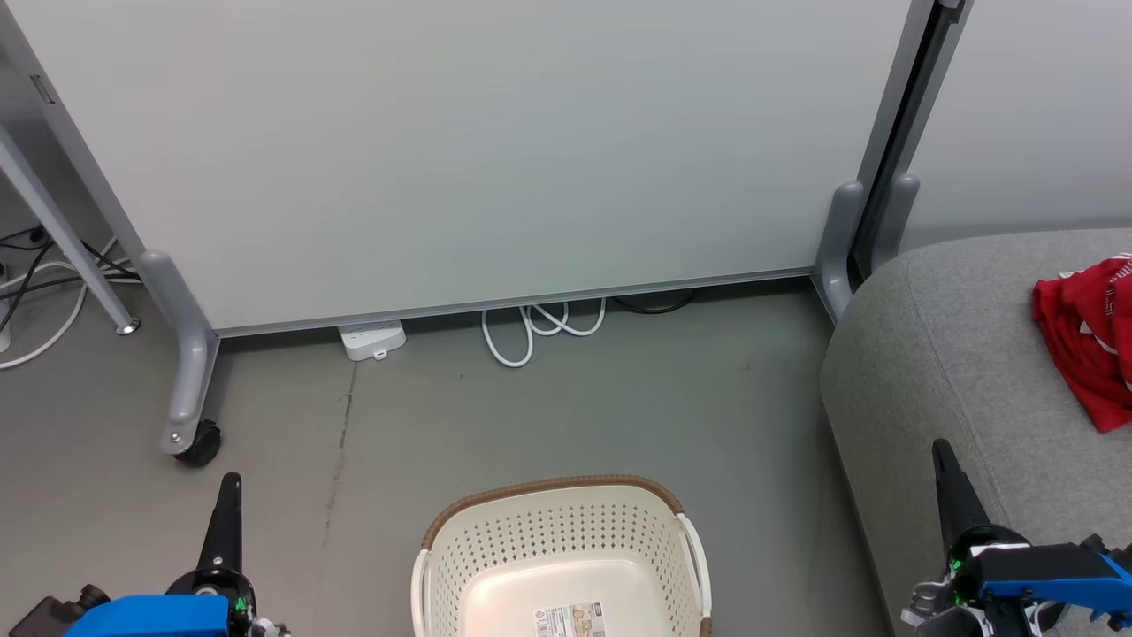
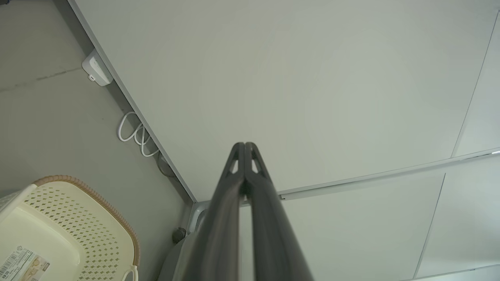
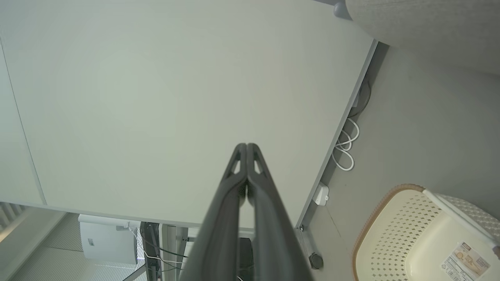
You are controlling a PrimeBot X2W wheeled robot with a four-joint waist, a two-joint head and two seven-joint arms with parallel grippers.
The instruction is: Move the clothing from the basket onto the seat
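Head view: the cream basket [image 1: 548,531] stands on the grey floor [image 1: 619,398] at the bottom middle, its brown woven-look rim toward the partition. Its pale base is bare apart from a paper label [image 1: 570,619] with a barcode and small print; the writing is too small to read. The grey seat [image 1: 937,354] fills the right side, its rounded corner near the partition's foot and a strip of floor between it and the basket. The red clothing [image 1: 1092,341] lies crumpled on top of the seat, well back from that rounded corner and cut by the picture's right edge. White marks show on the cloth, but no characters can be made out.

The left gripper [image 1: 230,487] hovers over the floor left of the basket, its two dark fingers pressed together and holding nothing. The right gripper [image 1: 943,451] hangs above the seat's near edge, likewise closed tight on nothing. Both wrist views confirm the fingertips meeting.

Behind, a pale partition panel [image 1: 460,150] stands on grey feet with a black caster [image 1: 199,442]. A white power strip [image 1: 371,340] and a looped white cable [image 1: 539,327] lie on the floor at its lower edge.
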